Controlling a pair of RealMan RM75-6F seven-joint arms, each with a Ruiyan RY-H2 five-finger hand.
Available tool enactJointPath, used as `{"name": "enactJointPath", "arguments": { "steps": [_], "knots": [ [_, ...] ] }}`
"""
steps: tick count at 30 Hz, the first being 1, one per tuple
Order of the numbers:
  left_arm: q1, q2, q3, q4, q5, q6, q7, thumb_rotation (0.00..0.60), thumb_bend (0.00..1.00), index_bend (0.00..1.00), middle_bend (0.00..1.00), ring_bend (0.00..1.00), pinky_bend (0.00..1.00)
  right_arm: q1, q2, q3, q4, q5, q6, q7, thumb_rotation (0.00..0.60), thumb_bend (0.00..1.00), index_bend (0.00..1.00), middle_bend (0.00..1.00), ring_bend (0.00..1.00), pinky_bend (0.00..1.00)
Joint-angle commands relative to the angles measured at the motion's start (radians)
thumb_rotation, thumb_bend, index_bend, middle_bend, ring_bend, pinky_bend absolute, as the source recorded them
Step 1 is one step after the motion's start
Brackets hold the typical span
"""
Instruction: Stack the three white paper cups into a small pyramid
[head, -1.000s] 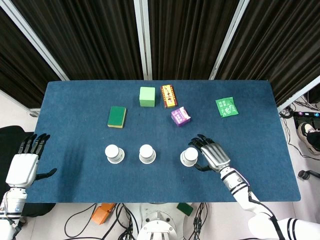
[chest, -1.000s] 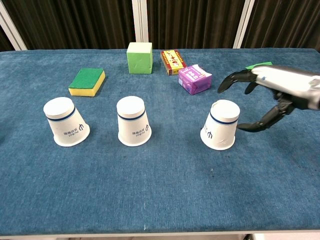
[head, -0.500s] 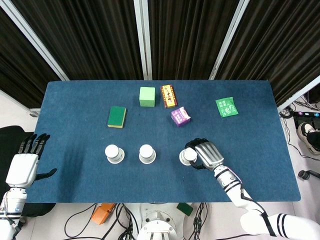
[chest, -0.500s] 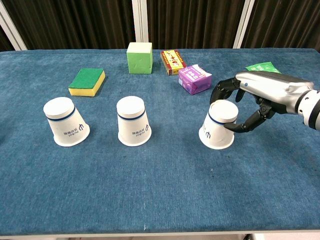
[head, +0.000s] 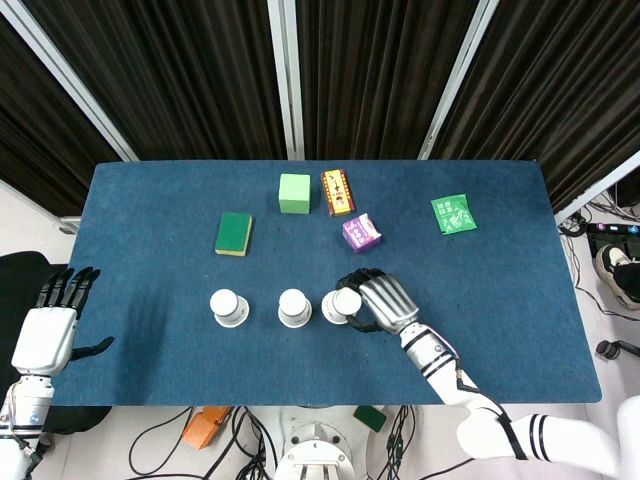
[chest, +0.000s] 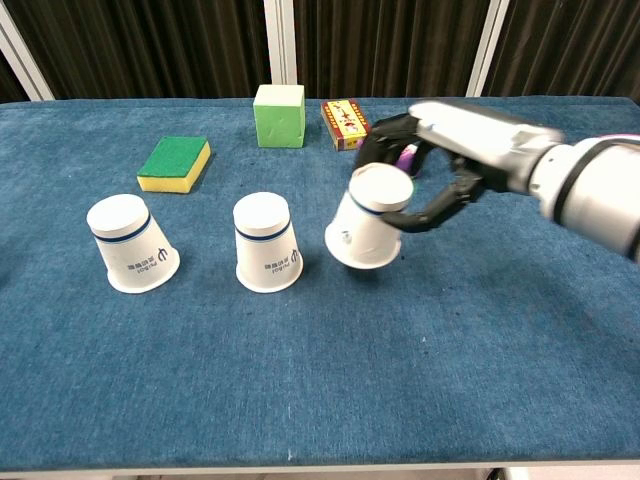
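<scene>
Gripping the third paper cup (chest: 368, 228) above the middle of the tabletop, the right hand (chest: 455, 140) curls around it; the left hand (head: 45, 335) hangs spread.

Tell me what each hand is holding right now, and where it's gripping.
The right hand grips the rightmost paper cup around its upturned base end, tilted. The left hand holds nothing, fingers apart.

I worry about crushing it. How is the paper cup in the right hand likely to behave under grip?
The held cup is thin white paper, so probably light and easily dented. The right hand has its fingers around the closed top, likely the stiffer end. It hangs tilted, so it may slip.
</scene>
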Motion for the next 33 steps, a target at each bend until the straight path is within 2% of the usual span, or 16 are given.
{"name": "enactJointPath", "arguments": {
  "steps": [1, 14, 18, 26, 33],
  "knots": [
    [-0.021, -0.010, -0.006, 0.034, 0.000, -0.028, 0.000, 0.600, 0.02, 0.07, 0.07, 0.00, 0.00, 0.024, -0.030, 0.010, 0.022, 0.027, -0.017, -0.020, 0.600, 0.50, 0.52, 0.42, 0.32, 0.35],
    [-0.030, -0.013, -0.008, 0.036, -0.001, -0.035, -0.005, 0.600, 0.02, 0.07, 0.07, 0.00, 0.00, 0.067, -0.107, -0.005, 0.090, 0.053, -0.022, -0.042, 0.600, 0.50, 0.46, 0.42, 0.29, 0.35],
    [-0.030, -0.015, -0.007, 0.041, -0.001, -0.034, -0.008, 0.600, 0.02, 0.07, 0.07, 0.00, 0.00, 0.072, -0.117, -0.013, 0.103, 0.056, -0.028, -0.034, 0.600, 0.50, 0.37, 0.41, 0.24, 0.35],
    [-0.030, -0.025, -0.006, 0.061, 0.001, -0.031, -0.019, 0.600, 0.02, 0.07, 0.07, 0.00, 0.00, 0.073, -0.105, -0.031, 0.098, 0.057, -0.031, -0.030, 0.600, 0.50, 0.17, 0.31, 0.17, 0.29],
    [-0.038, -0.031, -0.007, 0.068, 0.005, -0.035, -0.018, 0.600, 0.02, 0.07, 0.07, 0.00, 0.00, 0.070, -0.081, -0.041, 0.078, 0.051, -0.023, -0.025, 0.600, 0.50, 0.08, 0.24, 0.13, 0.26]
  ]
}}
